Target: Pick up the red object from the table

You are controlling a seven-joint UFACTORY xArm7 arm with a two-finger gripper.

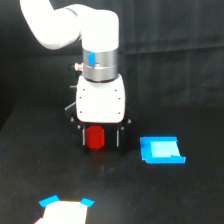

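We are seeing the gripper point(100, 138) open around the red object point(95, 138), which is resting on the table point(30, 170); a blue piece point(161, 150) is lying toward the exterior view's right.

Soft, blurry frame; dim black surroundings, overexposed glare on white arm point(75, 25).

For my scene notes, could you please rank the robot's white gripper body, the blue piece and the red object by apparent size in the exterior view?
1. White gripper body, clearly largest.
2. Blue piece, mid-sized.
3. Red object, smallest, standing between the jaws.

All three look similarly far from the camera, so the order seems safe.
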